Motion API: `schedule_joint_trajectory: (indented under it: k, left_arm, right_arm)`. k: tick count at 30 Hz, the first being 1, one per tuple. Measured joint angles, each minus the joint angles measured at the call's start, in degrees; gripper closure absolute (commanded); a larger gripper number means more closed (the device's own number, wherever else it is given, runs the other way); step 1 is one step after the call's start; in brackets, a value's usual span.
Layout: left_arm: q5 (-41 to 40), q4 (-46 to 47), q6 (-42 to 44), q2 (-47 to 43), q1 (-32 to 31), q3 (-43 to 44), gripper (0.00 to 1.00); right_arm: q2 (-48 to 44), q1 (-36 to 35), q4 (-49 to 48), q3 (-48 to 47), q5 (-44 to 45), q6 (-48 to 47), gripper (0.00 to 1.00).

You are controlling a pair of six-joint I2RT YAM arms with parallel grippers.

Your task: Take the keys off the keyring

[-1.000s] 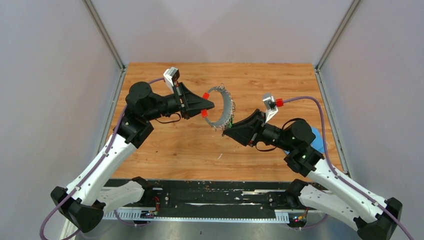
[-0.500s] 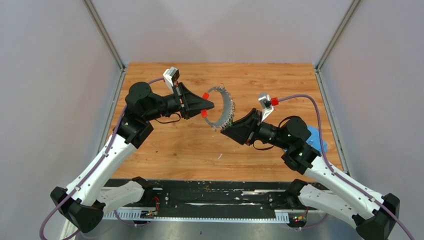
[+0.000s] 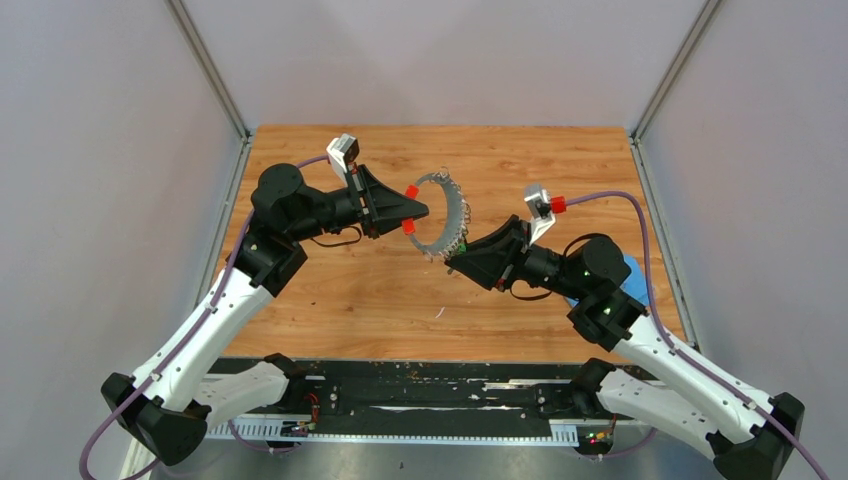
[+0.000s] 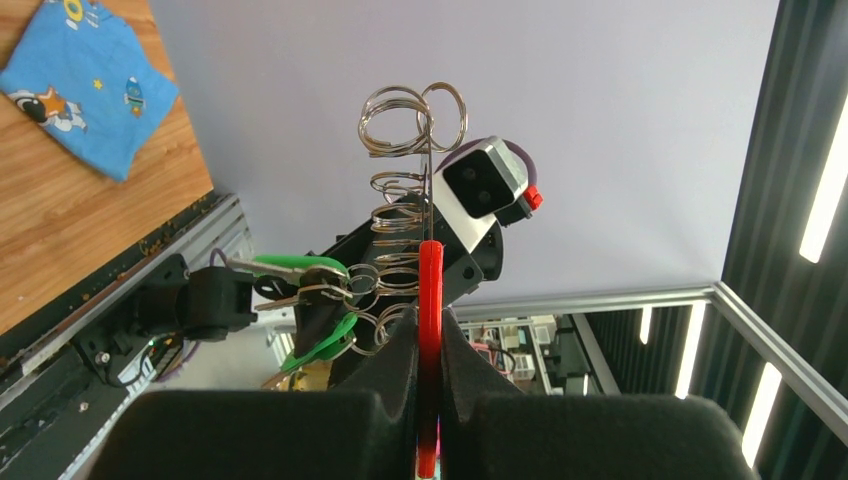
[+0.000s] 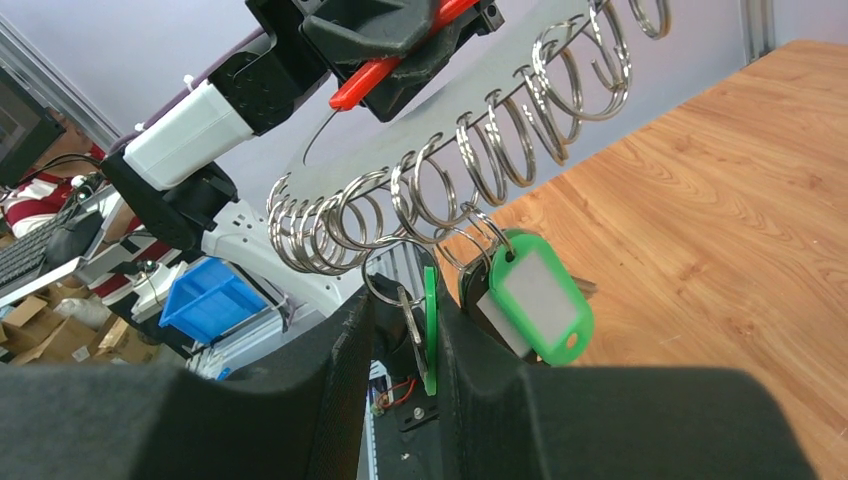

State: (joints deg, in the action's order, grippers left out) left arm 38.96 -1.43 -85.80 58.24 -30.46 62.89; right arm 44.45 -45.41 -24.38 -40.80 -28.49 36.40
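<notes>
The keyring (image 3: 456,208), a thin silver arc strung with many small split rings, hangs in the air above the table. My left gripper (image 3: 418,211) is shut on its red sleeve (image 4: 430,290). The keys (image 3: 461,245) hang at the ring's lower end. In the right wrist view, my right gripper (image 5: 405,300) stands open around a flat green tag (image 5: 430,335) and a metal key (image 5: 411,322), with a gap on the left finger's side. A second green tag with a pale label (image 5: 540,300) hangs just outside the right finger.
A blue patterned cloth (image 4: 85,80) lies on the wooden table (image 3: 340,290) at the right, partly under the right arm (image 3: 600,285). Grey walls with metal posts enclose the table on three sides. The black rail with the arm bases runs along the near edge.
The right gripper shifted slightly left along the ring's lower end, then came back almost to where it was. The left arm and the keyring have stayed still.
</notes>
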Motion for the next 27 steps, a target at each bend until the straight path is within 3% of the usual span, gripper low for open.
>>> schedule_joint_trajectory:
  k: [27]
  left_arm:
    - [0.04,0.00,0.04,0.42,-0.11,0.00,1.00]
  right_arm:
    - [-0.22,0.00,6.25,-2.45,1.68,-10.62,0.67]
